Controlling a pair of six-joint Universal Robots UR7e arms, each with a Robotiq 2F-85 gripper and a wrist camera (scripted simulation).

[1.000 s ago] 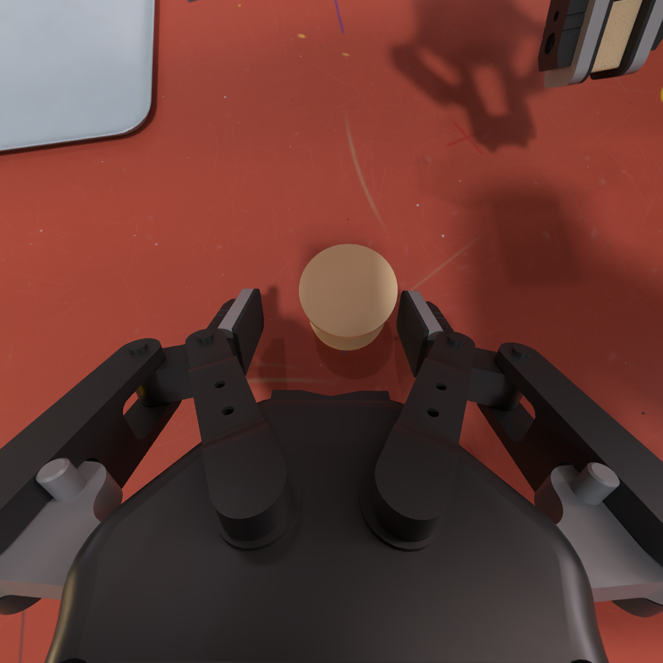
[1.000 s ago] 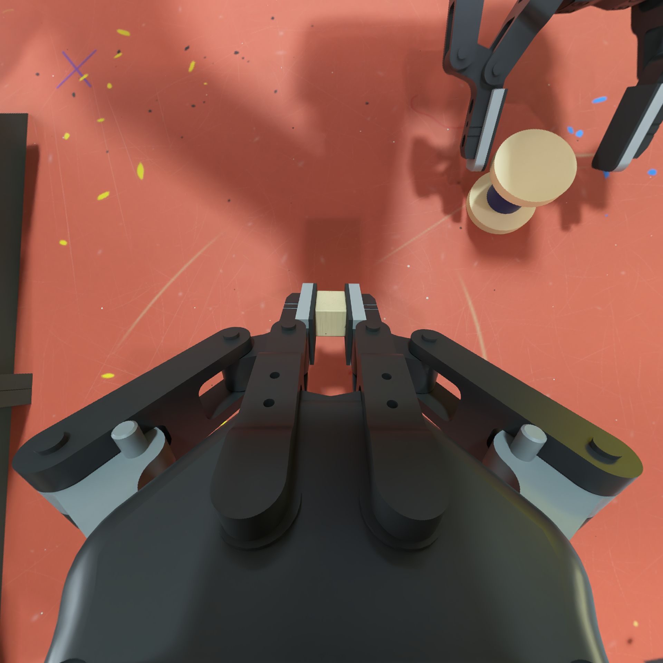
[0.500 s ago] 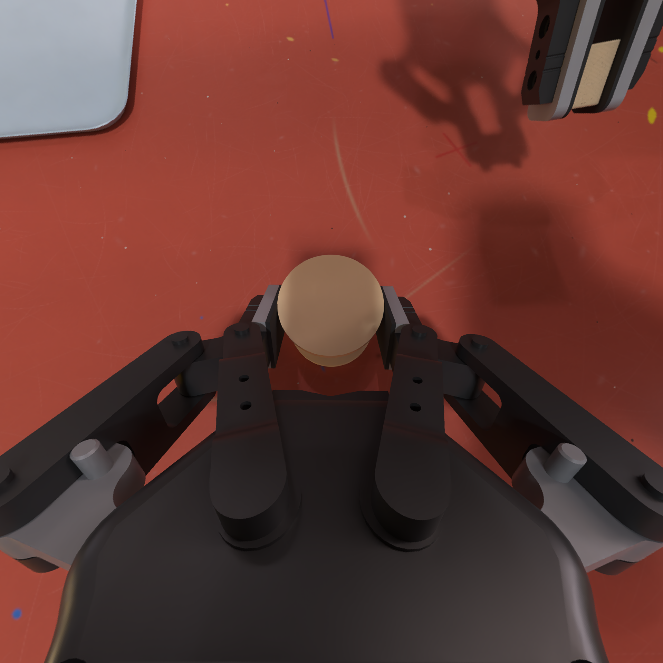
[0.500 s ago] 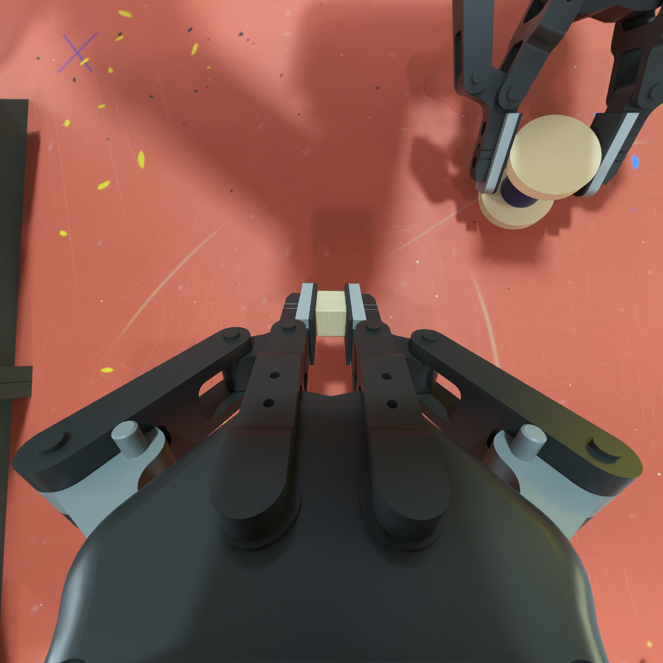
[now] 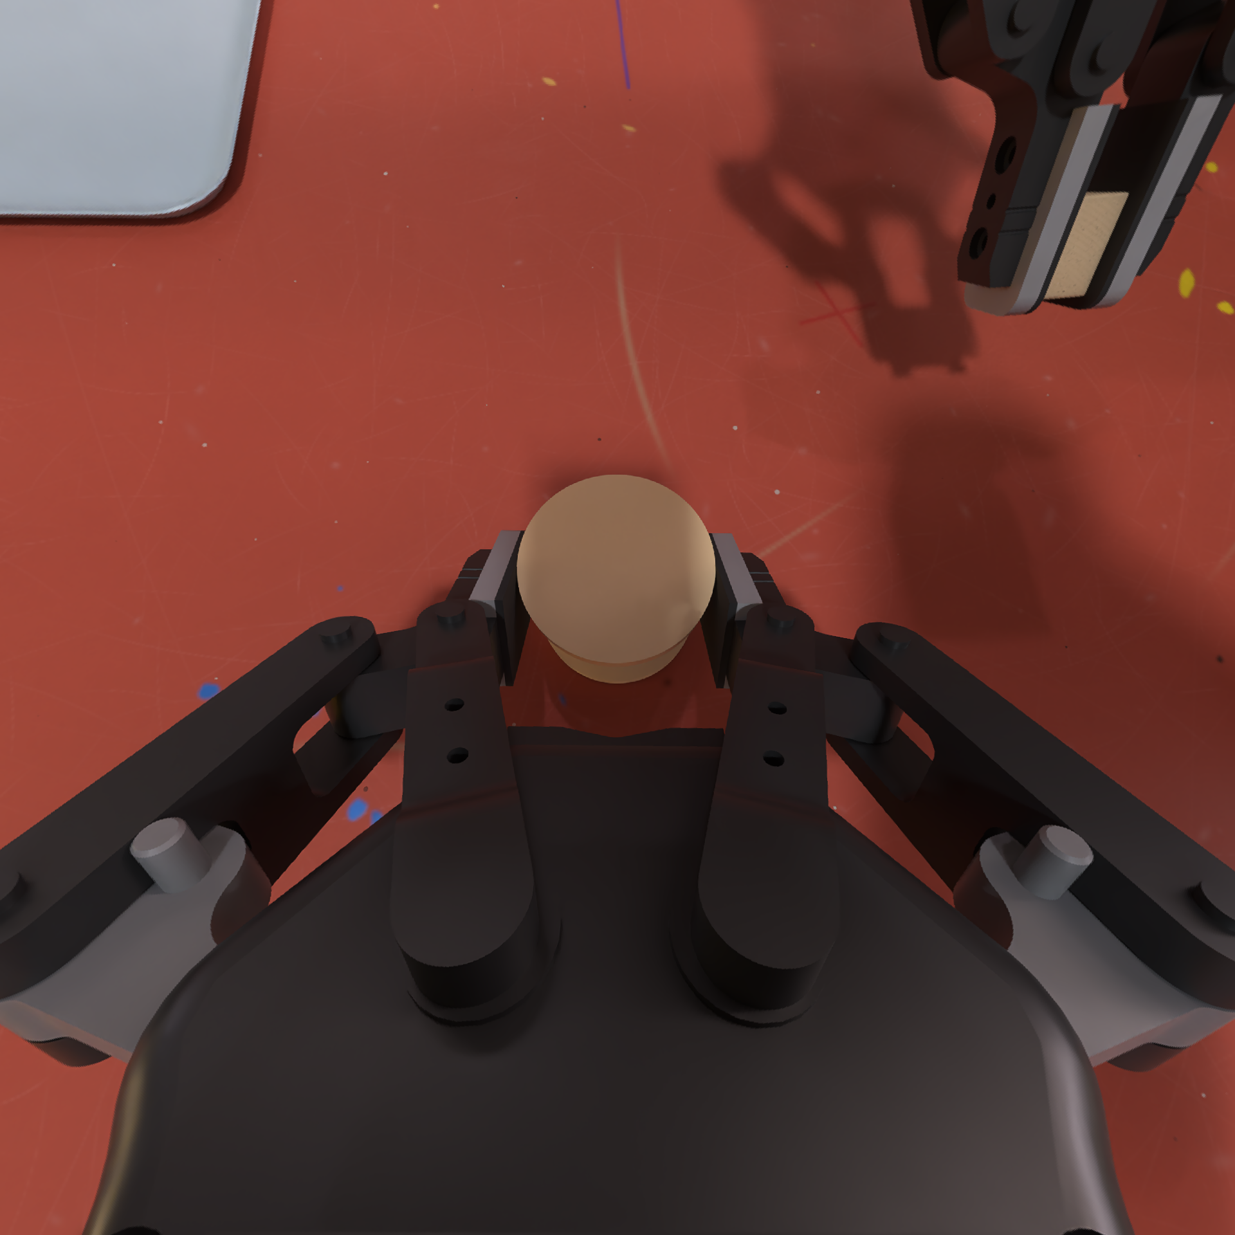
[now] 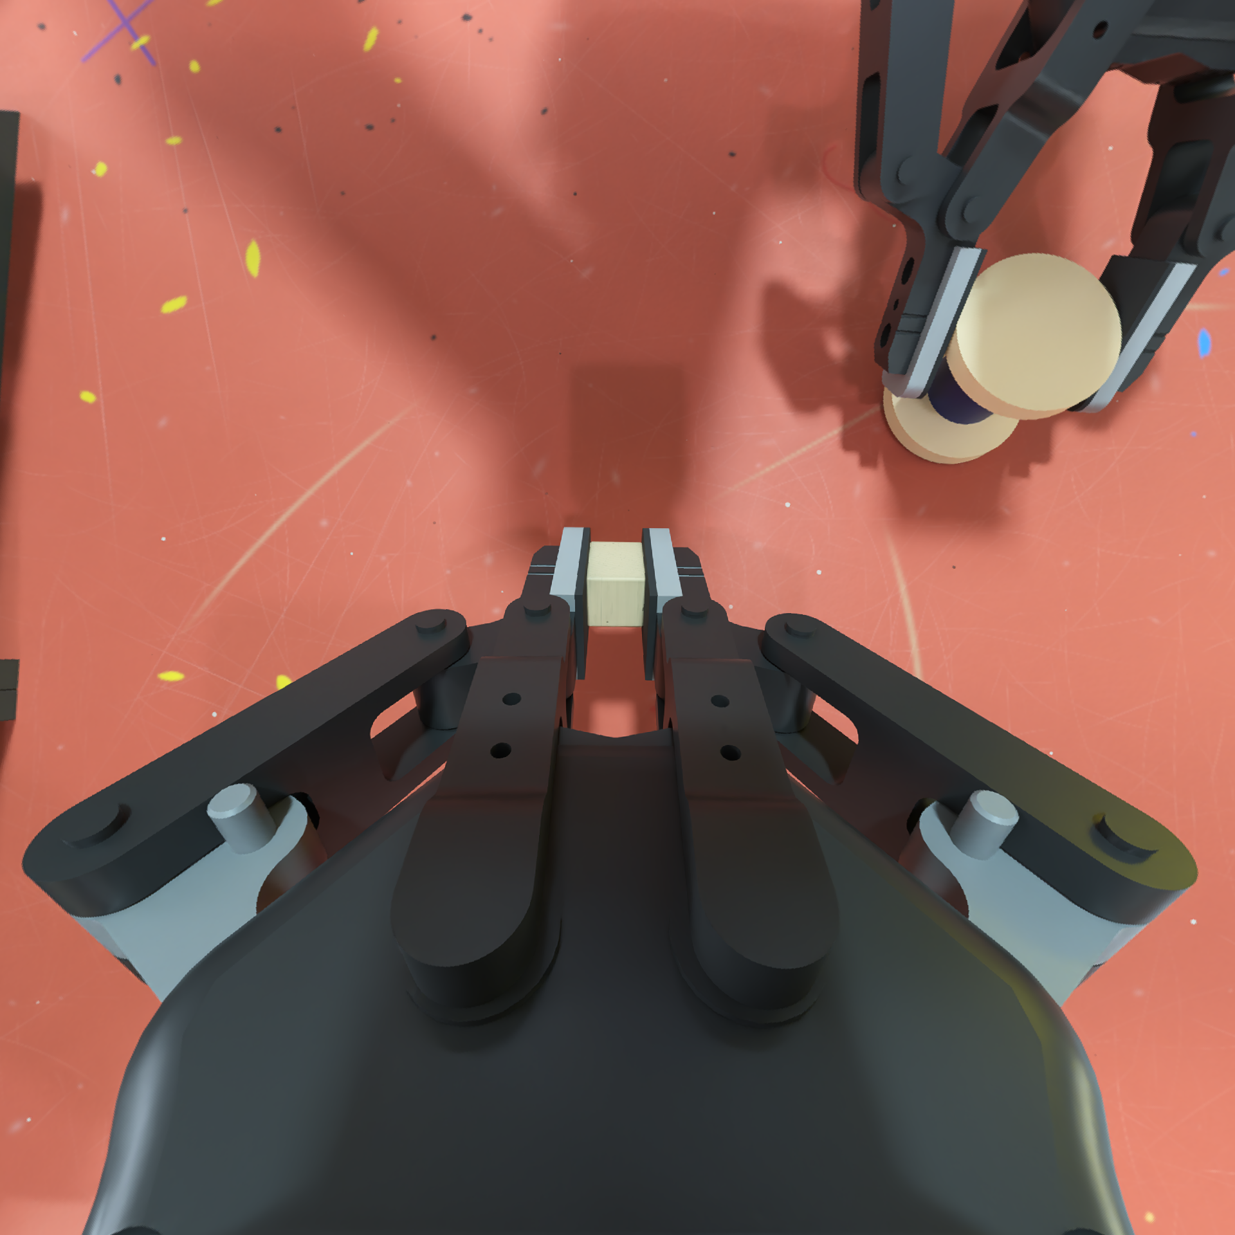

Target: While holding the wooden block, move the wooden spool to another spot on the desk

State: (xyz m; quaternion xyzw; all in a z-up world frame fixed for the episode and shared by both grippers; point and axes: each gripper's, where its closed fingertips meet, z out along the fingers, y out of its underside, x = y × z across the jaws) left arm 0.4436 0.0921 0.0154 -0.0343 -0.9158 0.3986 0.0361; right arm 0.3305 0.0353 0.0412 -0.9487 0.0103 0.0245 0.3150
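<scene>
My left gripper (image 5: 615, 588) is shut on the wooden spool (image 5: 615, 568), its pads against the round top flange. In the right wrist view the spool (image 6: 1036, 334) shows tan flanges and a dark core, with the left gripper (image 6: 1029, 374) around it; whether its lower flange rests on the red desk or hangs just above it I cannot tell. My right gripper (image 6: 615, 575) is shut on the small pale wooden block (image 6: 615, 585) and holds it above the desk. The block (image 5: 1086, 244) and right gripper (image 5: 1069, 294) also show at the top right of the left wrist view.
A light grey flat pad (image 5: 113, 100) lies on the red desk (image 5: 401, 334) at the far left of the left wrist view. A dark flat object (image 6: 8, 401) runs along the left edge of the right wrist view. Paint flecks and scratches mark the desk.
My left gripper closed from open onto the spool's top flange and now holds it. In the right wrist view the spool sits slightly lower and farther right. My right gripper still holds the block.
</scene>
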